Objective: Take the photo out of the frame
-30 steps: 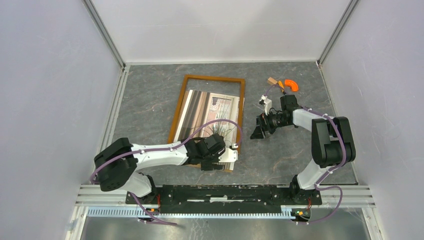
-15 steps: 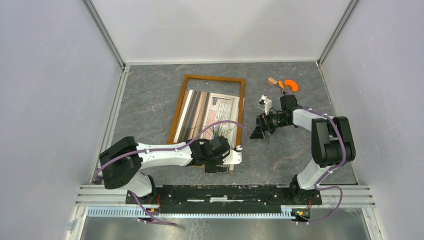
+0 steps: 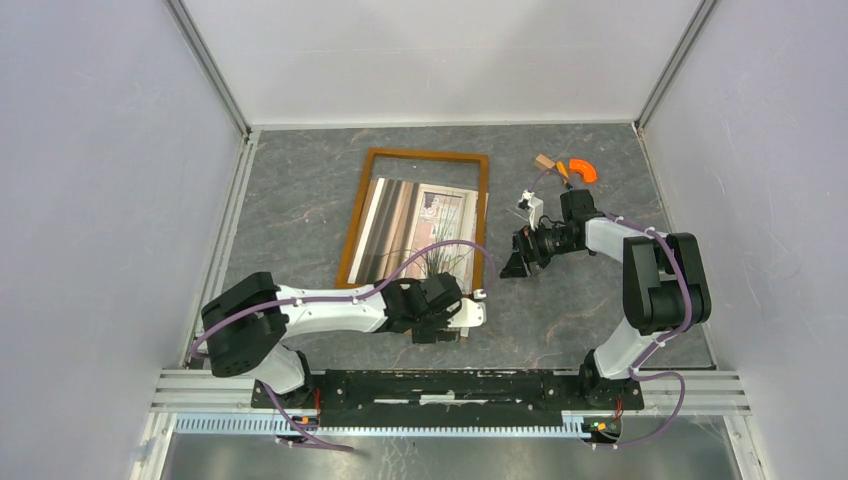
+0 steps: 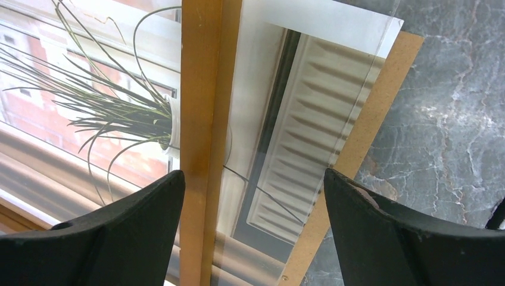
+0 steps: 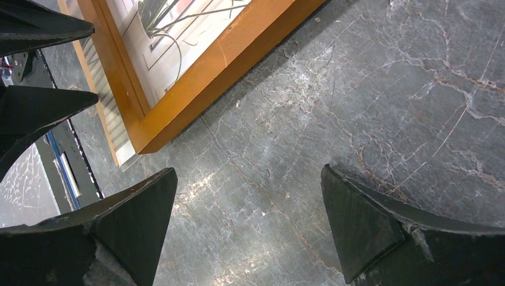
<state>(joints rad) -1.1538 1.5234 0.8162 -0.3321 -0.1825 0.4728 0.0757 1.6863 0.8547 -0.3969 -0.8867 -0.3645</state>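
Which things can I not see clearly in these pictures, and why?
- Top view: the left hand covers the near end of the frame.
- Top view: the orange piece is too small to identify.
- Left wrist view: picture edges cut off the photo and backing board.

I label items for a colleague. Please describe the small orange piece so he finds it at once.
Look at the far right of the table, beyond the right gripper. Two small things lie there. The orange piece is the bright curved one, right of the tan block.
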